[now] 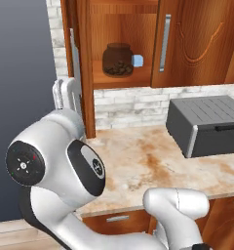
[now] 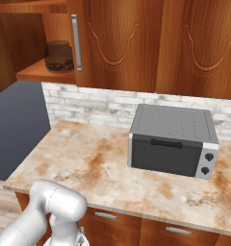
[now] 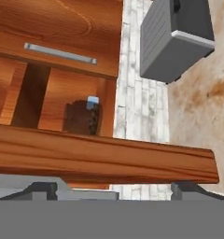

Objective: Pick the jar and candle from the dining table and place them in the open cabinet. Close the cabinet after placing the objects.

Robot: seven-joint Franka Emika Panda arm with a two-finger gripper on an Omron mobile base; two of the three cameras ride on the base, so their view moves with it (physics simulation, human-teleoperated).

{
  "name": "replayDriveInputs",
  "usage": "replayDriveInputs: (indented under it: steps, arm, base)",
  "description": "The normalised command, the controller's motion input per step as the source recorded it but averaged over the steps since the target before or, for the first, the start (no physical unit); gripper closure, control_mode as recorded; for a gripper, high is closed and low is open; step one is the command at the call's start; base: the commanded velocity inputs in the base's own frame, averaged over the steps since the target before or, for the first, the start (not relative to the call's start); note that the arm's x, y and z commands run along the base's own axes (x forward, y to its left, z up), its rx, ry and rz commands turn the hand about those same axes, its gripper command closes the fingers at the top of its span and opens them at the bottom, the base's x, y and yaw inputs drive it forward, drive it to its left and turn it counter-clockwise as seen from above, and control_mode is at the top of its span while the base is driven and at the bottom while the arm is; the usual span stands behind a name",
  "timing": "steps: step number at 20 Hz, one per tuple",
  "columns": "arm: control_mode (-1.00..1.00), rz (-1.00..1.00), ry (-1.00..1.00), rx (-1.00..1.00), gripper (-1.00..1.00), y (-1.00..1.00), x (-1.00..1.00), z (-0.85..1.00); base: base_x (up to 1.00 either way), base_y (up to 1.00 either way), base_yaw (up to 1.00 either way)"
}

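Observation:
The jar (image 1: 118, 59) of dark lumps stands on the lower shelf of the open cabinet (image 1: 121, 80), with a small pale-blue cube (image 1: 137, 60) beside it. It also appears in the right base view as the jar (image 2: 59, 56) and in the hand view as the jar (image 3: 80, 117), behind the door. The cabinet's left door (image 1: 76, 73) stands swung out, edge-on. My gripper (image 1: 65, 92) is open right at that door's edge (image 3: 104, 158), which crosses just in front of the fingertips (image 3: 41, 189). Nothing is held. The candle is the pale-blue cube beside the jar.
A grey toaster oven (image 2: 173, 139) sits on the marbled counter (image 1: 138, 161) to the right, under the closed cabinet doors (image 2: 122, 43). A white brick backsplash (image 1: 128, 105) runs behind. Wood drawers with silver handles (image 2: 105, 216) lie below the counter edge.

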Motion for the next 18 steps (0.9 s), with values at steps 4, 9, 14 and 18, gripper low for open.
replayDriveInputs:
  steps: [4,9,14,18]
  arm:
    - [-1.0,-0.16,-0.01,0.14,-1.0,-0.34,0.07,0.0]
    - [-1.0,-0.16,0.0,0.17,-1.0,-0.38,0.19,-0.01]
    - [-1.0,-0.12,0.0,0.17,-1.0,-0.41,0.23,-0.03]
    - [-1.0,-0.1,0.0,0.14,-1.0,-0.43,0.32,-0.07]
  base:
    - [0.0,0.0,0.0]
    - [0.0,0.0,0.0]
    - [0.0,0.0,0.0]
    - [0.0,0.0,0.0]
